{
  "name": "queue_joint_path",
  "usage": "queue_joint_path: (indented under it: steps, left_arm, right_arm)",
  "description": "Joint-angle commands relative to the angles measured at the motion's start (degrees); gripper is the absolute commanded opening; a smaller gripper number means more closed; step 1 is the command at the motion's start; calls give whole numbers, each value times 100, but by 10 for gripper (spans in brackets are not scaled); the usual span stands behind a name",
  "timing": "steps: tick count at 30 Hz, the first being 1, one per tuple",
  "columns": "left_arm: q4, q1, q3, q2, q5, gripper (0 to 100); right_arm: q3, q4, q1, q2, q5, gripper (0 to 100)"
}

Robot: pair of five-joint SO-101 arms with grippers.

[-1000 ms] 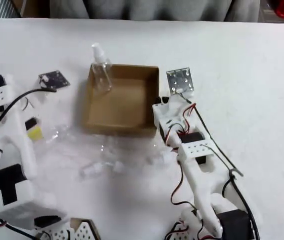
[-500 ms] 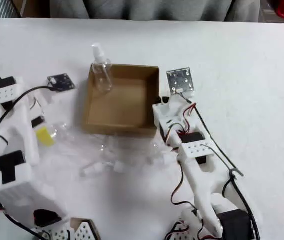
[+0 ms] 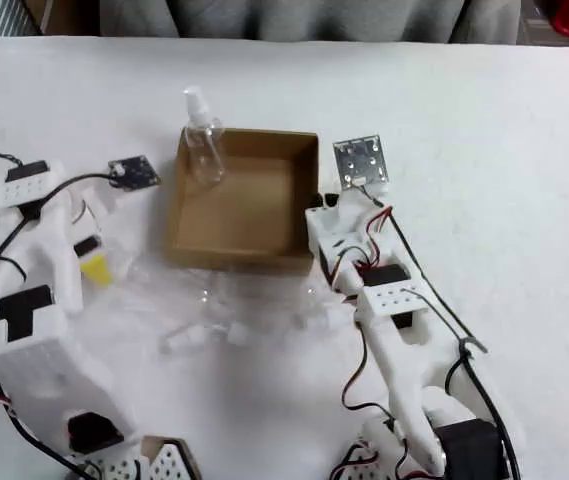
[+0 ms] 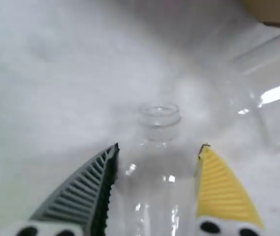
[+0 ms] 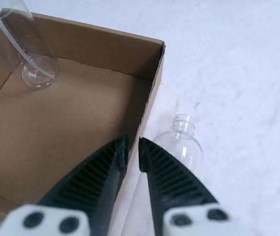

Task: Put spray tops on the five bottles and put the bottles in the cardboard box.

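The cardboard box (image 3: 244, 205) (image 5: 66, 123) stands open at the table's middle. A clear bottle with a spray top (image 3: 202, 138) (image 5: 31, 64) leans in its far left corner. My left gripper (image 3: 104, 258) (image 4: 157, 147) is open, its grey and yellow fingers close on either side of a topless clear bottle (image 4: 158, 147) lying left of the box. My right gripper (image 3: 316, 222) (image 5: 132, 147) is shut on the box's right wall. Another topless bottle (image 5: 181, 142) lies just outside that wall. More clear bottles and spray tops (image 3: 204, 320) lie in front of the box.
A second cardboard piece (image 3: 164, 460) sits at the near edge between the arm bases. The right arm's cables (image 3: 434, 300) trail over the table. A wide stretch of white table (image 3: 504, 150) lies to the right and behind the box.
The left arm has swung toward the box and the bottle lying left of it. The right arm and the box have stayed still.
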Motion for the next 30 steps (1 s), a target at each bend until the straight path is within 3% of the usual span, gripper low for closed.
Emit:
queue_joint_path:
  steps: [1, 6, 11, 14, 18, 23, 30]
  left_arm:
    - [-44, -48, -62, -92, 149, 23]
    - [484, -207, -369, -110, 440, 28]
    - [1301, -215, -1125, -110, 1380, 28]
    - [1855, -189, -1653, -110, 2145, 28]
    - [2013, -198, -2057, -110, 3059, 28]
    - [2013, -127, -2136, -119, 3798, 27]
    - [1486, -13, -1319, -901, 4510, 27]
  right_arm:
    - [-158, 40, 31, -13, 18, 16]
    - [-158, 40, 31, -13, 18, 16]
    - [-158, 101, 84, -92, 18, 16]
    - [-185, 620, 92, -418, 97, 17]
    - [-202, 1965, -136, -1516, 976, 18]
    - [-79, 3187, -796, -2941, 1697, 18]
    - [695, 3538, -2396, -3952, 2646, 18]
